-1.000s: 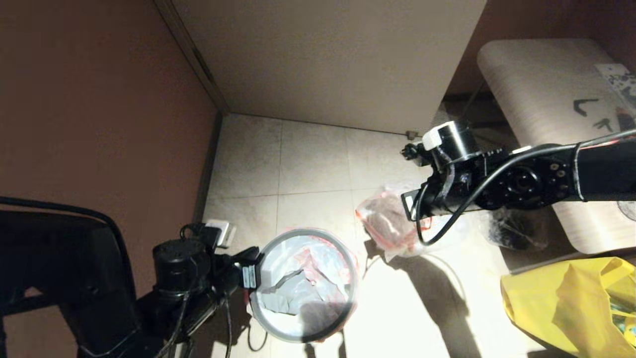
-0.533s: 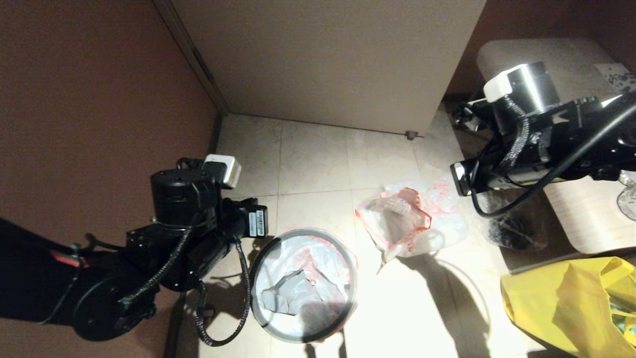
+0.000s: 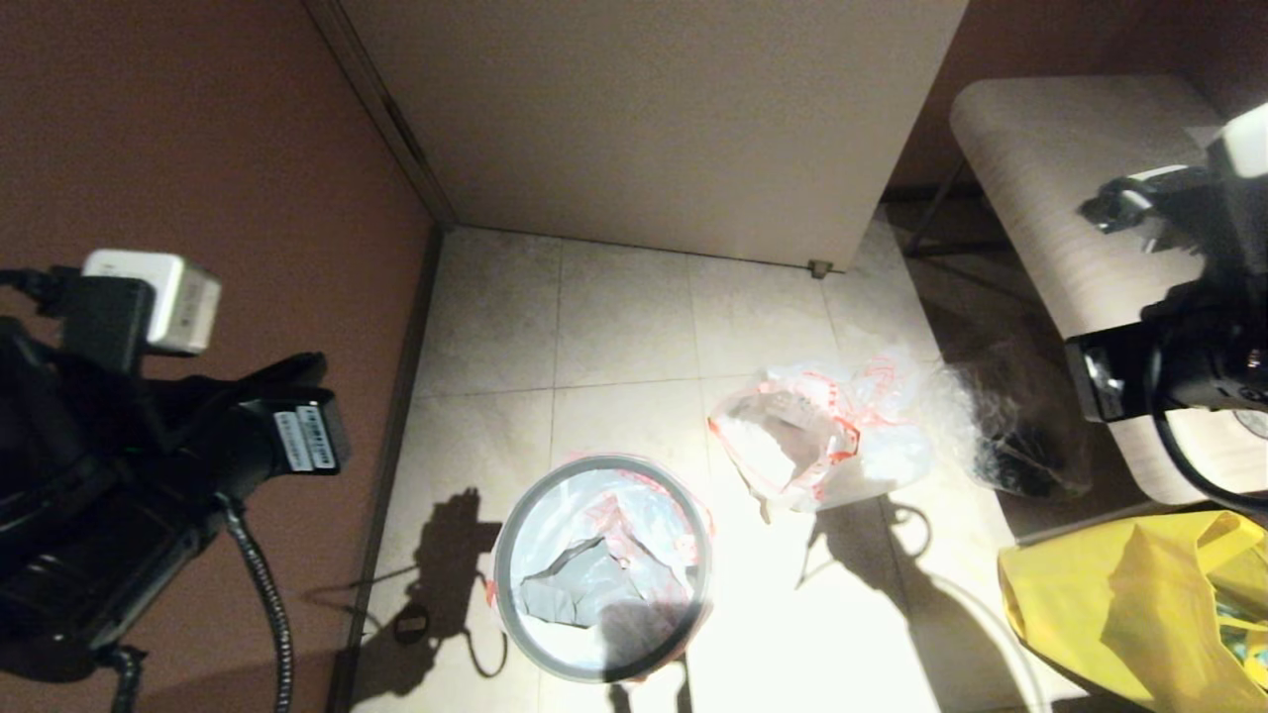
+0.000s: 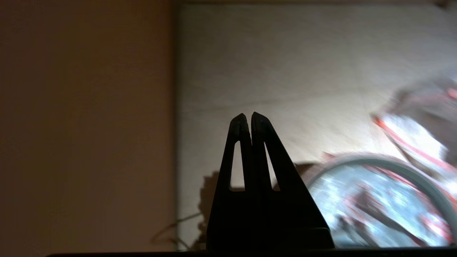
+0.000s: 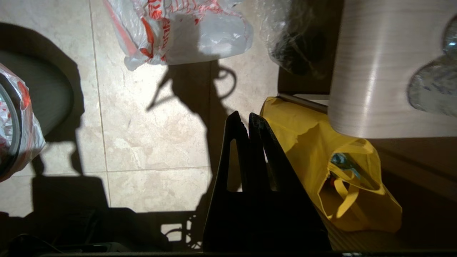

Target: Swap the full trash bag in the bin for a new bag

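The bin stands on the tiled floor, its grey rim ring holding the limp new bag that lines it. The bin rim also shows blurred in the left wrist view. To the bin's right the full trash bag lies on the floor, white with red print, and it shows again in the right wrist view. My left gripper is shut and empty, raised by the brown wall left of the bin. My right gripper is shut and empty, raised near the yellow bag.
A big yellow bag sits at the front right. Clear crinkly wrap over something dark lies beside a pale wood table. A brown wall closes the left side and a white panel the back.
The left arm has lifted away from the bin's rim, up and to the left. The right arm has drawn back to the right, off the full trash bag.
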